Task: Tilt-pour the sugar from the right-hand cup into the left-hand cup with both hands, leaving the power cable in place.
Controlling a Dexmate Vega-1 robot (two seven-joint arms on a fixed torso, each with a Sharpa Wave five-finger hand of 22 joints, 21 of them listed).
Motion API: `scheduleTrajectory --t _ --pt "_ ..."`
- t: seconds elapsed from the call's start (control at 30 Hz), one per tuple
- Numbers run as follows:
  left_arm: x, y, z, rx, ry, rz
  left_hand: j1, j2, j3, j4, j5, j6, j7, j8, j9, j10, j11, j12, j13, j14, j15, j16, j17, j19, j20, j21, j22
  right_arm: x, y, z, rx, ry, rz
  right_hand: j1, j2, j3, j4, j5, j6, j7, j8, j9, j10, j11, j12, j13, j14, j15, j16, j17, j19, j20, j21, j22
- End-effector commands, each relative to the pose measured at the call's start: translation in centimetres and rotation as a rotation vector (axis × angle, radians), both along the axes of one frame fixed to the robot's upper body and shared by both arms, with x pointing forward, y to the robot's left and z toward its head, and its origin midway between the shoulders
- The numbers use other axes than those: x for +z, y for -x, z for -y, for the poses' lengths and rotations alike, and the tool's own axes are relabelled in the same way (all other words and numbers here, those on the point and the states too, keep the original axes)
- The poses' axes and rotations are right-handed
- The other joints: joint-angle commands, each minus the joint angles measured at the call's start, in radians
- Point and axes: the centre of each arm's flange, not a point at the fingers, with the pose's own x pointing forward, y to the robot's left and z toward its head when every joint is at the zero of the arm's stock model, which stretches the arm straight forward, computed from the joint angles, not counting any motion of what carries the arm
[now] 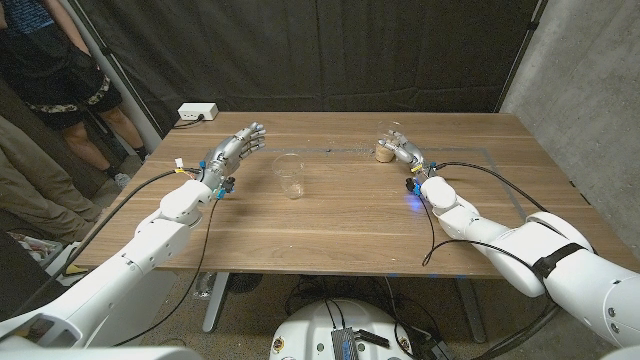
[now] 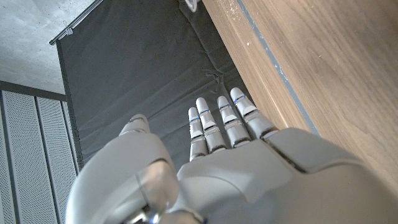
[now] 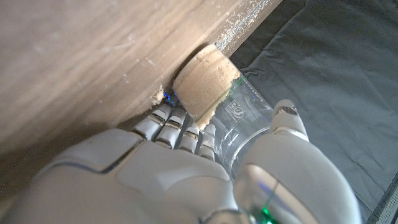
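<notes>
A clear cup (image 1: 386, 146) with brown sugar in its bottom stands on the wooden table (image 1: 350, 215) at the back right. My right hand (image 1: 405, 152) is closing around it, fingers on one side and thumb on the other. In the right wrist view the sugar (image 3: 202, 81) shows through the cup's wall (image 3: 249, 121) between the fingers (image 3: 177, 127) and the thumb. An empty clear cup (image 1: 289, 175) stands upright left of the middle. My left hand (image 1: 238, 146) hovers a short way to its left, fingers straight and apart, holding nothing. The left wrist view has that hand (image 2: 230, 168) beside the tabletop.
A white power box (image 1: 197, 113) with its cable sits at the table's back left corner. A person (image 1: 60, 70) stands beyond the table's left end. A black curtain hangs behind the table. Black cables trail from both wrists over the table.
</notes>
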Motion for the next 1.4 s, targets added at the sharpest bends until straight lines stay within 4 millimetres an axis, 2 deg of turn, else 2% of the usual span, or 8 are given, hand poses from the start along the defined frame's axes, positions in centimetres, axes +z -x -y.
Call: scheduleTrajectory --t 0.03,0.7,0.9,1.1,1.4 --pt "-0.4 0.0 0.2 0.005 0.011 0.0 0.006 -0.001 0.004 -0.007 0.0 0.008 0.003 0.005 0.0 0.005 -0.004 0.0 0.005 0.015 -0.091 0.003 0.0 0.0 0.002 -0.003 0.004 0.3 0.7 0.1 0.01 -0.01 0.048 0.012 0.004 0.009 0.0 -0.003 0.016 -0.002 0.013 0.008 0.014 0.0 0.015 0.015 0.017 -0.179 0.003 0.007 0.01 -0.004 0.006 0.002" --pt "-0.7 0.4 0.8 0.009 -0.01 0.013 0.008 -0.003 0.005 -0.01 0.001 0.007 0.002 0.005 -0.001 0.005 -0.002 -0.001 0.006 0.009 -0.087 0.001 0.0 0.001 0.002 -0.004 0.004 1.5 1.7 1.7 0.034 -0.017 0.095 0.031 0.009 0.01 -0.002 -0.007 0.038 -0.007 0.042 0.029 0.03 -0.005 0.057 0.06 0.046 -0.182 0.006 0.023 0.025 -0.01 0.009 0.003" --pt "-0.9 0.5 1.1 0.01 -0.007 0.015 0.009 -0.003 0.005 -0.011 0.001 0.006 0.002 0.004 -0.001 0.007 -0.003 -0.001 0.006 0.009 -0.088 0.0 -0.001 0.001 0.002 -0.005 0.004 1.9 2.2 2.2 0.055 -0.028 0.1 0.039 0.012 0.01 -0.002 -0.01 0.055 -0.011 0.059 0.039 0.059 0.0 0.084 0.08 0.081 -0.184 0.016 0.033 0.043 -0.014 0.015 0.004" --pt "-1.0 0.6 1.3 0.006 -0.006 0.015 0.01 -0.004 0.005 -0.012 0.001 0.007 0.002 0.005 -0.001 0.004 -0.003 -0.002 0.006 0.009 -0.088 0.0 -0.001 0.002 0.003 -0.005 0.004 2.4 2.9 2.4 0.07 -0.031 0.101 0.049 0.013 0.011 -0.004 -0.013 0.085 -0.003 0.078 0.047 0.074 0.005 0.103 0.096 0.106 -0.185 0.021 0.041 0.062 -0.022 0.022 0.005" --pt "-1.1 0.6 1.4 -0.002 -0.011 0.018 0.012 -0.004 0.006 -0.014 0.001 0.008 0.003 0.005 -0.001 0.006 -0.003 -0.002 0.006 0.01 -0.089 0.001 -0.001 0.003 0.003 -0.005 0.004 3.5 4.1 3.1 0.088 -0.026 0.077 0.063 0.02 0.015 -0.006 -0.017 0.099 0.0 0.09 0.053 0.076 0.01 0.115 0.11 0.124 -0.187 0.026 0.05 0.073 -0.016 0.026 0.007"
